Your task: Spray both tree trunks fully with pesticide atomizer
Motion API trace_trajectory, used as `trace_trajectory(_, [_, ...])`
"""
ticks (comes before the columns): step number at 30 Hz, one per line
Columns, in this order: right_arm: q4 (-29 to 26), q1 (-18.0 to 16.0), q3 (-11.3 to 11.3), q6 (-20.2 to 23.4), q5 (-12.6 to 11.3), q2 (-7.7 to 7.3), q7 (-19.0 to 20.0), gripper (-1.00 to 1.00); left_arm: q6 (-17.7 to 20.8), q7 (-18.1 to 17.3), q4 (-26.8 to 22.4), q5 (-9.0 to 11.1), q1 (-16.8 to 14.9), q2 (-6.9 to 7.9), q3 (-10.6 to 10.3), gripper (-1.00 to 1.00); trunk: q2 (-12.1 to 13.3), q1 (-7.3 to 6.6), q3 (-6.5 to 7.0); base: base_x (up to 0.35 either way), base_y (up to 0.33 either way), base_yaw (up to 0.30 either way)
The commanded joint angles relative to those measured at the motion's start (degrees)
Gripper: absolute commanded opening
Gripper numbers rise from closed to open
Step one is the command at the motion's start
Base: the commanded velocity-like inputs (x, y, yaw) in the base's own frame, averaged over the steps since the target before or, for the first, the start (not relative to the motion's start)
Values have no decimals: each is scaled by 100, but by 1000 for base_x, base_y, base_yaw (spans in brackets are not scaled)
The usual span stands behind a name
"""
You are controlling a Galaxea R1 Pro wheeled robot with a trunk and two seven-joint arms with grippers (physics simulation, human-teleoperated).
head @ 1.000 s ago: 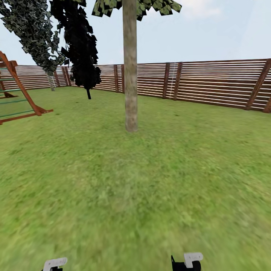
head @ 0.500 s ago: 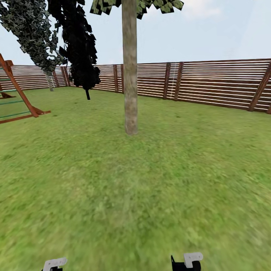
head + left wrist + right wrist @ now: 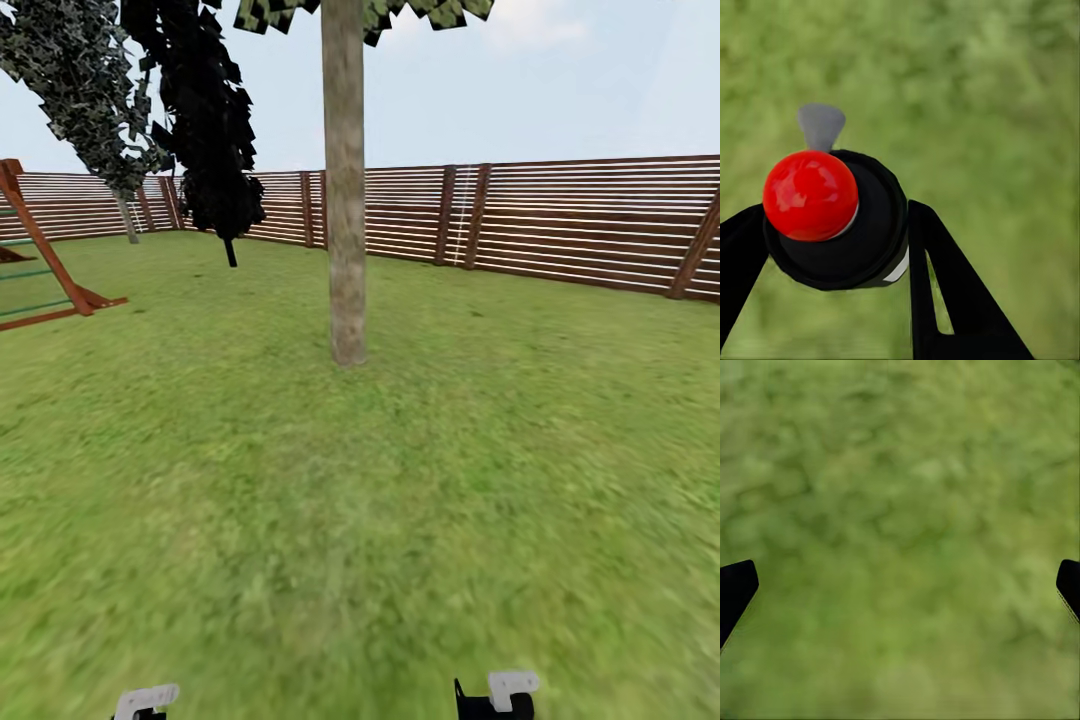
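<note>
In the garden, a tree stands straight ahead in the head view, its pale tree trunk (image 3: 346, 250) rising from the grass a few metres off. Its blocky green crown is cut by the picture's top edge. The pesticide atomizer (image 3: 810, 195), a dark bottle with a round red top, sits between the black fingers of my left gripper (image 3: 836, 232), which is shut on it. My right gripper (image 3: 900, 585) hangs open above bare grass, with just its two dark fingertips in the frame. Both arms' white wrist parts (image 3: 145, 700) peek in at the head view's bottom edge.
A brown slatted fence (image 3: 560, 225) closes the lawn behind the tree. A narrow near-black tree (image 3: 210, 130) and a leaning grey-green tree (image 3: 80, 90) stand at the back left. A red-brown wooden play frame (image 3: 50, 275) sits at the left edge.
The whole head view has shifted: the trunk looks slightly nearer and the play frame has slid toward the left edge, so the camera moved. Both arms keep their places in the picture.
</note>
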Motion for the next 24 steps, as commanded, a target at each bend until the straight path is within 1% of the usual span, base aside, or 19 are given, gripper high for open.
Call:
trace_trajectory(1, [4, -3, -22, -10, 61, 1, -44, 100, -19, -22, 5, -50, -4, 0, 51, -100, -2, 3, -5, 341, 0, 0])
trace_trajectory(22, [4, -3, -22, -10, 61, 4, -44, 100, -19, -22, 14, -50, -4, 1, 51, -100, -2, 3, -5, 341, 0, 0])
trace_trajectory(24, [4, -3, -22, -10, 61, 5, -44, 100, -19, -22, 14, -50, -4, 1, 51, -100, -2, 3, -5, 341, 0, 81])
